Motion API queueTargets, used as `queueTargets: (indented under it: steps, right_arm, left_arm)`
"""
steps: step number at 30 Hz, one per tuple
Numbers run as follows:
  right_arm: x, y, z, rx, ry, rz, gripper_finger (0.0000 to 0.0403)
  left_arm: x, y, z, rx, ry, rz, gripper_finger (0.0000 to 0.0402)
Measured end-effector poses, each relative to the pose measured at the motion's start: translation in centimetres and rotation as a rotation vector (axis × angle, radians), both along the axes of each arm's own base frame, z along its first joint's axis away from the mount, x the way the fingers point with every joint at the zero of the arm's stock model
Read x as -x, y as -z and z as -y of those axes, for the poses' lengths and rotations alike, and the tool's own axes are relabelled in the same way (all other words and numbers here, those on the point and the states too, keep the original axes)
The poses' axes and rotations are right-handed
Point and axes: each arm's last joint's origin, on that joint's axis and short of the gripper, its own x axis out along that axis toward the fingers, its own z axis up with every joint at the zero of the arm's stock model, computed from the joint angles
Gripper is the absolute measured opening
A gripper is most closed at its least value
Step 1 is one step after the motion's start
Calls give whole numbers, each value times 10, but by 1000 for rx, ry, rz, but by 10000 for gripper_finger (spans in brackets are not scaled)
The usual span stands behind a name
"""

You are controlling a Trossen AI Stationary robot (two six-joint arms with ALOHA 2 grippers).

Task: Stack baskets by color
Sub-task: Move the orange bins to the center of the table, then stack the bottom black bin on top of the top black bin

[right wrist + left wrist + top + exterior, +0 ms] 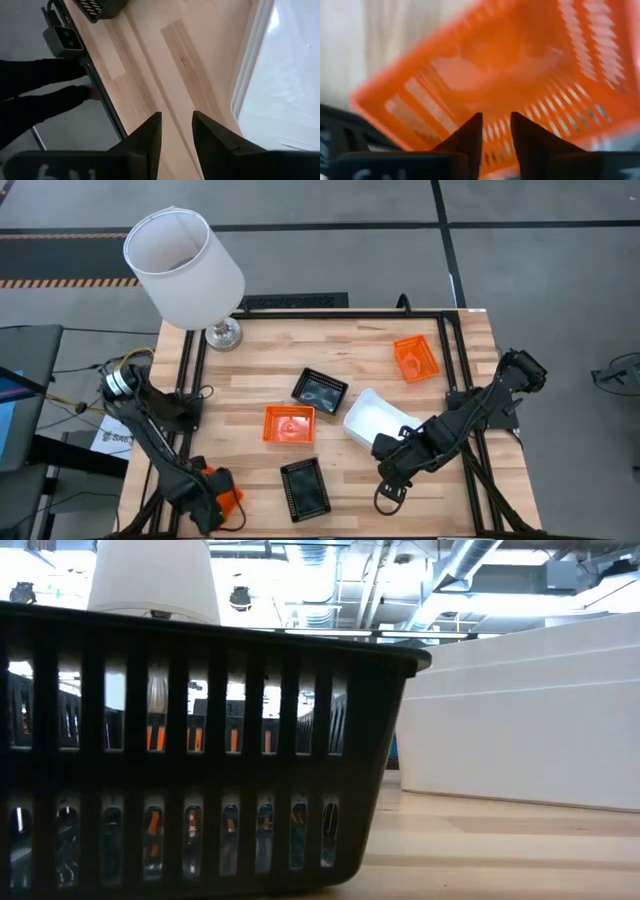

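Baskets lie spread over the wooden surface (pixel 340 350), none of them stacked that I can see apart from the white one, whose layers I cannot count. Nearest the front edge, the left gripper (pixel 222 502) sits at the left corner with its fingers (pixel 470 137) closing on the mesh side of an orange basket (pixel 228 498), which fills its wrist view (pixel 510 75). Just to the right of it a black basket (pixel 305 486) rests near the front edge, and it looms large in the low view (pixel 190 750). Farther right, the right gripper (pixel 388 497) hovers over bare wood just in front of a white basket (pixel 372 418); its fingers (pixel 147 137) stand slightly apart with nothing between them. Around mid-surface a second orange basket (pixel 289 424) lies flat, with another black basket (pixel 320 390) just behind it, tilted at an angle. A third orange basket (pixel 416 358) sits toward the far right. At the far left corner stands a lamp with a white shade (pixel 184 268).
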Motion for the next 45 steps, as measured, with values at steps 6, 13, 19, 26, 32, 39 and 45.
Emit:
queueTargets:
  steps: [6,13,19,26,32,39,45]
  right_arm:
    - [-4,-2,-1,-25,5,35,128]
    - [-7,-3,-2,-47,16,61,128]
    - [-11,-4,0,-61,36,82,127]
    - [-13,-4,3,1,66,130,127]
    - [-17,-5,8,75,100,187,127]
    - [-17,0,5,98,-7,218,137]
    - [-24,24,-19,111,-201,277,213]
  left_arm:
    - [-24,32,-4,-123,69,30,22]
    - [-69,57,-37,-239,184,45,6]
    - [-124,53,-81,-261,154,243,3]
    - [-184,40,-122,-133,13,509,1]
    - [-223,10,-159,-41,-128,689,1]
    - [-221,-51,-182,38,-58,642,0]
    - [-188,-127,-180,17,47,676,2]
